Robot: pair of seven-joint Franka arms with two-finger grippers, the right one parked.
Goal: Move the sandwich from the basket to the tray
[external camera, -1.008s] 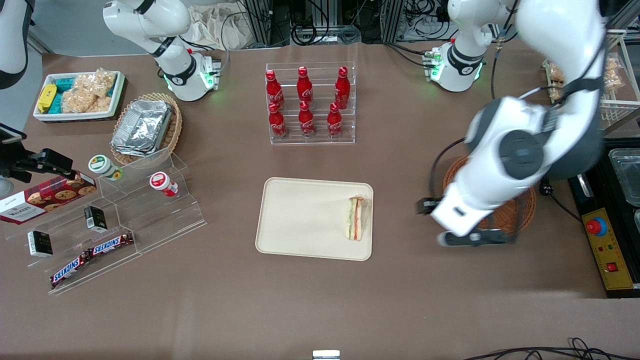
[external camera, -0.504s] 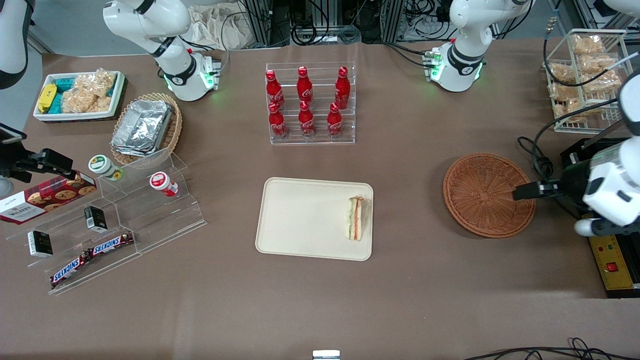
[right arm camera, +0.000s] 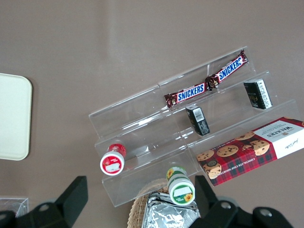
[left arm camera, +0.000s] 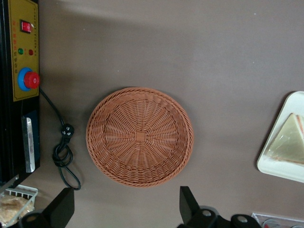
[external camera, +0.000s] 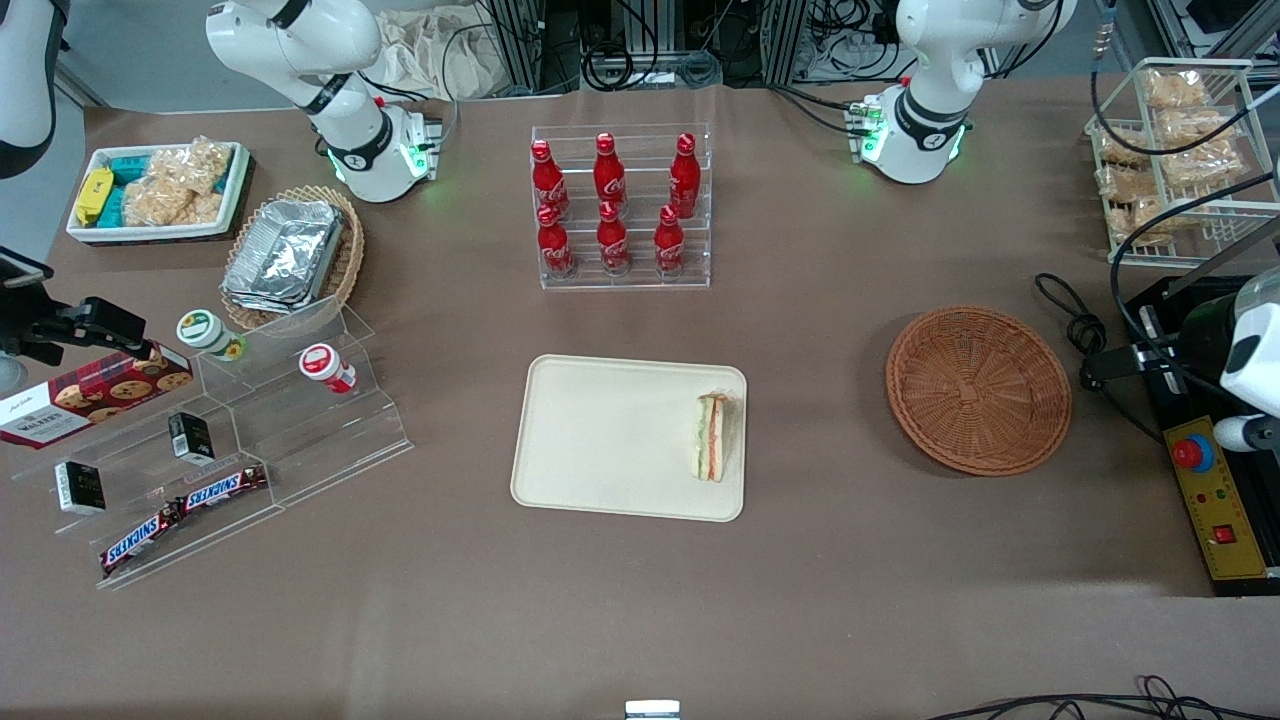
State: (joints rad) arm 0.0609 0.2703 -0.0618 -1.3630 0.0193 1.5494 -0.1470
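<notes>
Writing that can be read sits mostly toward the parked arm's end of the table: two Snickers bars (external camera: 183, 509) lie end to end on the lowest step of a clear stepped stand (external camera: 250, 440), and a red tartan cookie box (external camera: 90, 394) marked Walkers rests on the same stand. Two small black boxes (external camera: 190, 437) and two small round tubs, one with a green lid (external camera: 208, 333) and one with a red lid (external camera: 325, 366), share those steps; their print is too small to read. Six red Coca-Cola bottles (external camera: 611, 205) stand in two rows of three in a clear rack. One sandwich (external camera: 712, 436) lies on the tray (external camera: 600, 440), close to the tray's rim on the side toward the working arm, its green and red filling layers showing. One round brown basket (external camera: 978, 389) sits well apart from the tray, toward the working arm's end, and holds nothing. The gripper (left arm camera: 123, 206) hangs above the table with the basket under it, its two dark fingers (left arm camera: 189, 203) spread wide and gripping nothing. A yellow control panel (external camera: 1214, 500) with a red button lies near the basket. One paler basket (external camera: 345, 255) holds a foil container (external camera: 283, 252), one white bin (external camera: 235, 190) holds snack packets, and a wire rack (external camera: 1180, 160) holds bagged snacks.
</notes>
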